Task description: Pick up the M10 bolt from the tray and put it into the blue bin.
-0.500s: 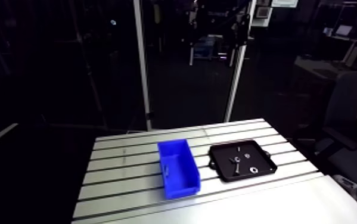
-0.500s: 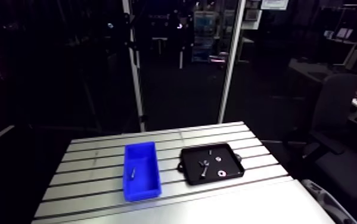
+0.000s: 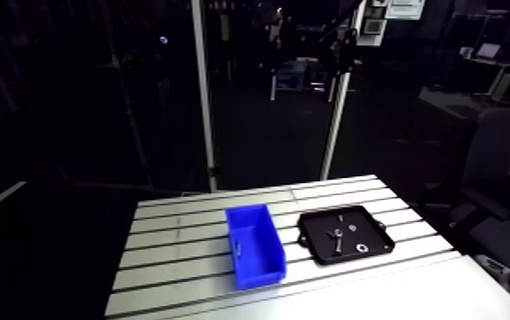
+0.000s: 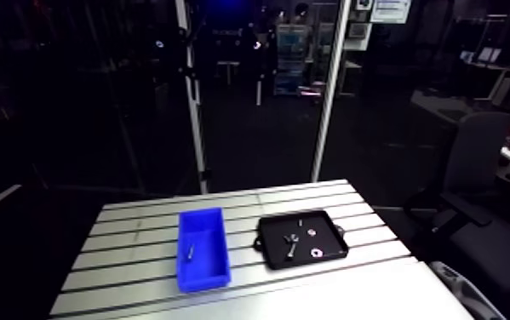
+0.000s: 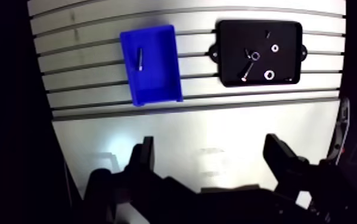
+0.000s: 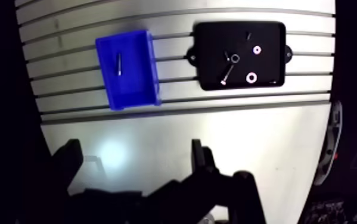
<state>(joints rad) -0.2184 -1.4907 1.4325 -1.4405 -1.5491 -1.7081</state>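
A blue bin [image 5: 157, 83] stands on the slotted table [image 5: 216, 128], and a slim silver bolt [image 5: 139, 58] lies inside it. Beside the bin sits a black tray [image 5: 231, 36] holding another bolt [image 5: 247, 70], a nut [image 5: 255, 56] and two washers [image 5: 275, 48]. My gripper [image 5: 210, 145] hangs high above the table's smooth front part, well short of both bin and tray. Its fingers [image 5: 145, 156] are wide apart with nothing between them. In the arm view the bin [image 3: 255, 242] and tray [image 3: 346, 234] show, but the gripper does not.
A small dark piece [image 5: 268, 34] lies near the middle of the tray's far edge. Two white upright posts [image 3: 203, 94] rise behind the table's far edge. The table drops off into darkness on the bin's side.
The whole arm view has shifted a little, so the camera moved. Bin, tray and their contents lie where they were.
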